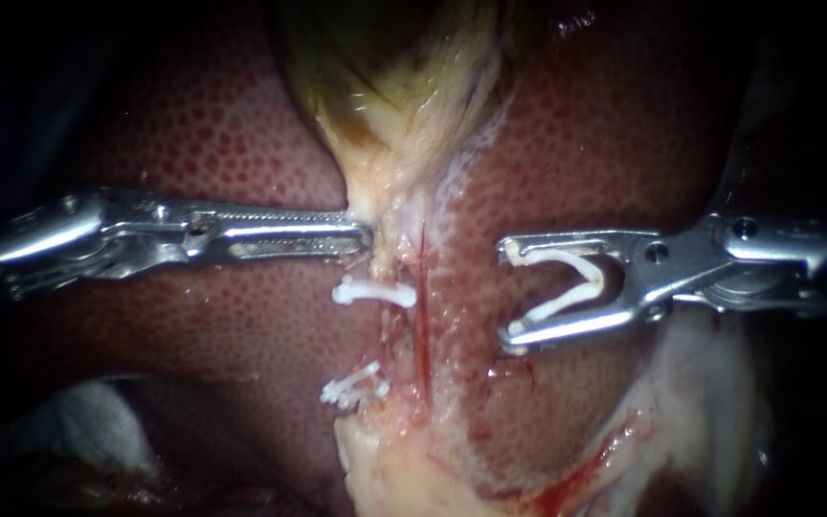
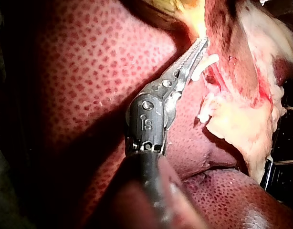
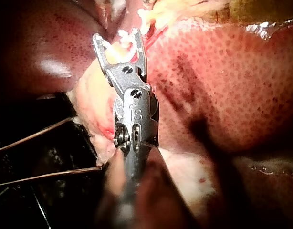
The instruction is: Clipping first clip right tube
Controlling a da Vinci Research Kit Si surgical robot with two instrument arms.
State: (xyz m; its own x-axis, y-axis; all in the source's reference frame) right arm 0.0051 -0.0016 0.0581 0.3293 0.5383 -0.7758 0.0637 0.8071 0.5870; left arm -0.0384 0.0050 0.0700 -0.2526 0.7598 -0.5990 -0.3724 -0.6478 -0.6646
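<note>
**Loaded clip stands short of the right tube**

The right instrument (image 1: 509, 292) has its jaws wide, each bearing one leg of an open clip (image 1: 576, 282), so the clip is held but not yet closed on anything. The right tube (image 1: 423, 325), the thin red one, lies ahead of those jaw tips and apart from them, with liver (image 1: 212, 144) under both. The left instrument (image 1: 361, 235) has its jaws narrow and together at the neck of the gallbladder (image 1: 394, 77). They seem to pinch the pale tissue there, though the tips are partly buried.

In my judgement, the risks are these:

- **Short bite.** If the jaws close before the tips pass beyond the tube, the clip would only part-cover it.
- **Wrong tissue.** Pale fat flanks the tube, and taking it in with the tube could leave the clip loose.
- **Fouling the set clips.** An upper set clip (image 1: 373, 292) and a lower set clip (image 1: 354, 388) sit just beyond the tube (close on the far side of the approach), and overshooting could snag them.
- **Scraping the liver.** The lower jaw runs close over it.
- **Lost tension.** If the left hold slips, the tube slackens.

No brand, label or writing shows on the tissue or clips. The only marks are stamped on the instruments themselves.
</note>
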